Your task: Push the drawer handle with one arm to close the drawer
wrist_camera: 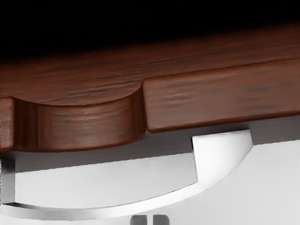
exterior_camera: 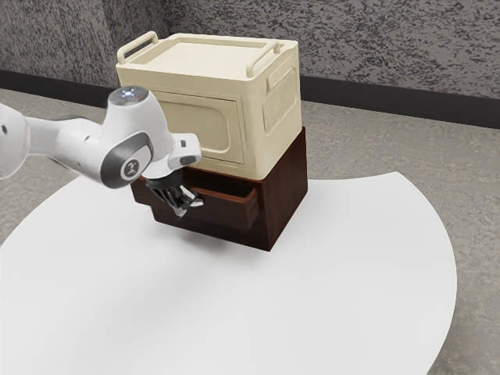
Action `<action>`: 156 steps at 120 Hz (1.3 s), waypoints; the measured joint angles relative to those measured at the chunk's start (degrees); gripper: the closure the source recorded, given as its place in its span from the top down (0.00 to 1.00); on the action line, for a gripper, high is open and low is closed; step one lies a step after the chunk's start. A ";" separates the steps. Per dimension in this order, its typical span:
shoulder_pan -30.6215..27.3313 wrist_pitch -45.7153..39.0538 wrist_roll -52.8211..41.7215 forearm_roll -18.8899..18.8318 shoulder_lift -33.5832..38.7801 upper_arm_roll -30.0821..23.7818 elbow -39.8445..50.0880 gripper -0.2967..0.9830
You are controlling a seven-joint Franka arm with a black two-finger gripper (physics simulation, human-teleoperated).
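Black and pointing down, the gripper (exterior_camera: 181, 209) is at the front of the dark wooden drawer (exterior_camera: 226, 205) in the exterior view, beside the silver handle (exterior_camera: 197, 201). The drawer stands partly out of its brown cabinet (exterior_camera: 285, 187). In the wrist view, the curved handle (wrist_camera: 225, 152) projects from the drawer's front (wrist_camera: 220, 96), which has a scooped notch. The gripper (wrist_camera: 150, 220) shows its two dark fingertips close together, with a narrow gap, just outside the handle's bow. Nothing is held; contact with the handle cannot be told.
A cream storage box (exterior_camera: 269, 117) with side handles and a front door sits on top of the cabinet. The white rounded table (exterior_camera: 312, 305) extends around the cabinet's front and exterior view's right side. A grey textured wall (exterior_camera: 391, 47) stands behind.
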State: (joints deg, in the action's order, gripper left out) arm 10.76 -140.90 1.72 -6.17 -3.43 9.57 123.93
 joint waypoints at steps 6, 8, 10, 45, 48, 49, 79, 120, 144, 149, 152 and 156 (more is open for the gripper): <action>-0.01 0.00 -0.34 0.15 -0.79 0.01 -0.99 0.16; -0.02 0.01 -0.47 0.21 -1.06 0.01 -1.28 0.15; -0.05 0.01 -0.60 0.30 -1.29 0.01 -1.59 0.15; -0.46 0.02 -3.66 2.76 -6.02 0.09 -7.55 0.15; -0.47 0.02 -4.00 3.01 -6.42 0.09 -8.08 0.15; -0.47 0.02 -4.11 3.09 -6.55 0.09 -8.24 0.15; -0.45 0.09 -7.01 4.52 -6.96 0.02 -8.78 0.15; -0.03 31.38 -2.94 6.58 11.78 -1.06 -15.23 0.16; -0.06 47.20 0.06 6.36 12.34 -1.16 -21.35 0.44; -0.16 48.94 0.56 6.06 12.36 -1.48 -21.76 0.50; -0.09 49.83 0.85 5.86 12.36 -1.64 -21.89 0.53; -0.02 50.83 1.21 5.64 12.34 -1.77 -22.07 0.56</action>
State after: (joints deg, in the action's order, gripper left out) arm 10.74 -90.07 2.93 -0.53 8.91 7.80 101.86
